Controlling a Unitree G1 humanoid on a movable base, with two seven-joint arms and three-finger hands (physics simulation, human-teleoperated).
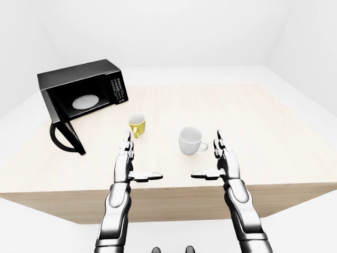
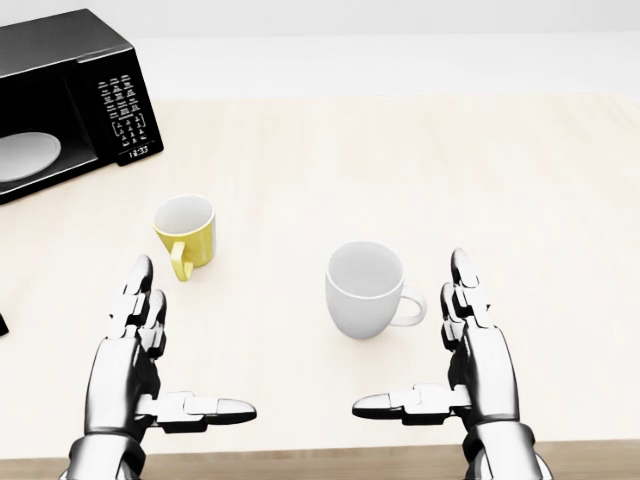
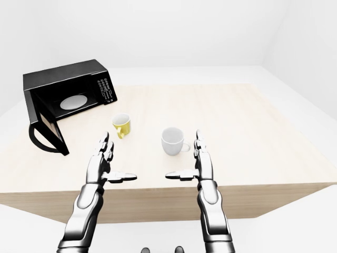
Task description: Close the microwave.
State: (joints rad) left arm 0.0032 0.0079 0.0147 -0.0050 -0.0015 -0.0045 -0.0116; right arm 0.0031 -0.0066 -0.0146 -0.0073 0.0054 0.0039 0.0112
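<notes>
A black microwave (image 1: 84,87) stands at the upper left of the wooden table (image 1: 263,121), its cavity showing a white turntable plate (image 1: 85,101). Its door (image 1: 63,132) hangs wide open, swung out toward the left near edge, handle outward. My left hand (image 1: 131,161) hovers open over the table's near edge, to the right of the door and well short of it. My right hand (image 1: 218,161) is open too, palm facing inward, just below a white mug. Neither hand touches anything.
A yellow mug (image 1: 137,125) sits between my left hand and the microwave. A white mug (image 1: 190,140) stands just above my right hand. The table's near edge runs under my wrists; white floor surrounds it.
</notes>
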